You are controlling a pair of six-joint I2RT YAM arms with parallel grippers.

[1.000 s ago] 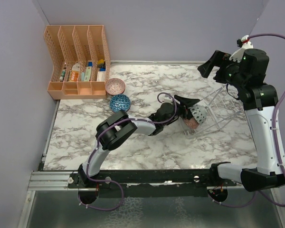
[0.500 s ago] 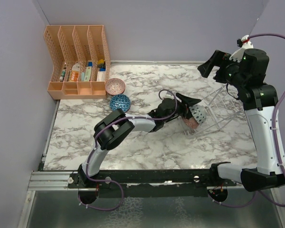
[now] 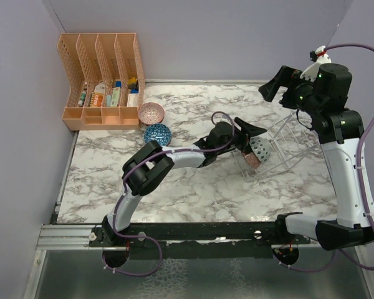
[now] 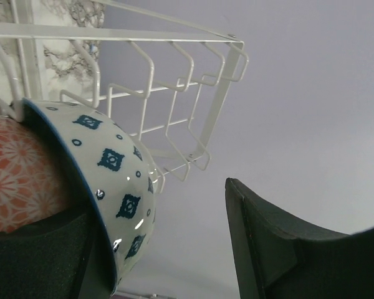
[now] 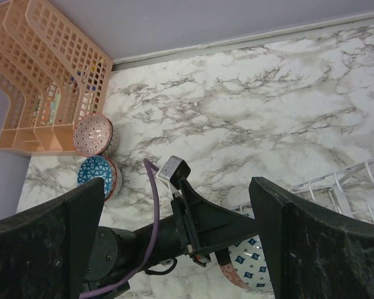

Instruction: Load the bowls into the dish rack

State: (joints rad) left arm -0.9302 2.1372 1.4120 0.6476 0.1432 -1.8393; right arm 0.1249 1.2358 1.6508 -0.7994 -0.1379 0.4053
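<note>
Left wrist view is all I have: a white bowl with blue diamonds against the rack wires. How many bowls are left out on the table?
Observer: Two, a pink-red bowl and a blue bowl. They sit next to each other by the front corner of the orange file organizer.
Operator: And where is the other arm?
Observer: The right gripper is raised near the back of the dish rack. It is open and holds nothing.
</note>
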